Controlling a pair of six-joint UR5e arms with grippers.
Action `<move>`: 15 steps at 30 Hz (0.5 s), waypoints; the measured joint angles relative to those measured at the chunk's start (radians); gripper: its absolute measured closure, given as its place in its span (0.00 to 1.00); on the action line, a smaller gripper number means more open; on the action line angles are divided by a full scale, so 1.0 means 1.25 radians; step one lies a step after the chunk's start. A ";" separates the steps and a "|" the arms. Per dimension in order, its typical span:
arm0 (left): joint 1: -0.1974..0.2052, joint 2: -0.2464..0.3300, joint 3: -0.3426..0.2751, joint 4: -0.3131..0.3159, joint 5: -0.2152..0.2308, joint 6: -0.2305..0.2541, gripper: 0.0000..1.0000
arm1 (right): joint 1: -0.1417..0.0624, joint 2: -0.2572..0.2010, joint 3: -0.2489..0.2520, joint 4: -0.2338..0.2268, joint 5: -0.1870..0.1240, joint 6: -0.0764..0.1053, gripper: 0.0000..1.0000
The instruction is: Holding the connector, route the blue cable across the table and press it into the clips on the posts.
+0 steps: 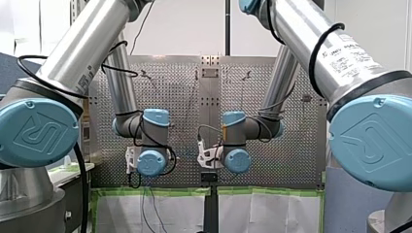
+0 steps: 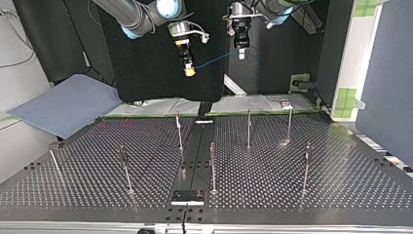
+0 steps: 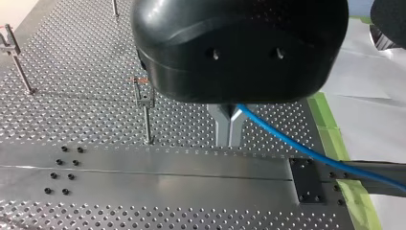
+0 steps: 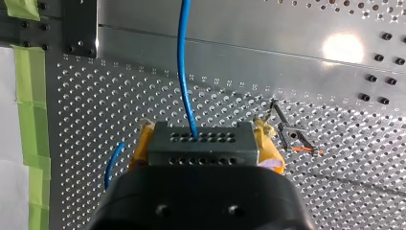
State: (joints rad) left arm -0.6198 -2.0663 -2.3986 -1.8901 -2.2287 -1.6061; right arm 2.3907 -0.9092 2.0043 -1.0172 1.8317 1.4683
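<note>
Nearest the top view's camera, the front row of posts (image 2: 213, 168) stands bare on the counter (image 2: 341, 175), and the back row (image 2: 248, 127) behind it is bare too. No clip carries cable, so I judge the routing not yet begun, with every press left to do.

Beyond the counter's far edge both hands hang high. My right hand (image 2: 189, 71) is clenched on the connector (image 4: 198, 142). My left hand (image 2: 241, 52) is pinched closed on the blue cable (image 2: 217, 59), which spans from one hand to the other, well above the posts.

Only the right wrist view shows the connector, a grey block between yellow pads (image 4: 269, 139), with the cable leaving it. Only the left wrist view shows the metal fingers (image 3: 221, 127) closed on the cable and one clip (image 3: 143, 99) up close. The front view shows no fingertips, but it does show cable hanging below my left hand.
</note>
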 joint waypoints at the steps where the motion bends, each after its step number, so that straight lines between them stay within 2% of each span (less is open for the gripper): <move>1: 0.000 -0.001 0.000 0.000 -0.001 0.000 1.00 | 0.000 0.000 0.000 0.000 0.000 0.000 1.00; 12: -0.001 -0.002 0.000 0.000 -0.002 0.000 1.00 | 0.000 0.000 0.000 0.000 0.000 0.000 1.00; 15: -0.001 0.006 0.007 -0.007 -0.004 -0.001 1.00 | 0.009 0.004 -0.009 0.008 0.009 -0.002 1.00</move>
State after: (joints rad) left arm -0.6209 -2.0593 -2.3897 -1.8988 -2.2334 -1.6077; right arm 2.4014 -0.9046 1.9934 -1.0067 1.8424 1.4658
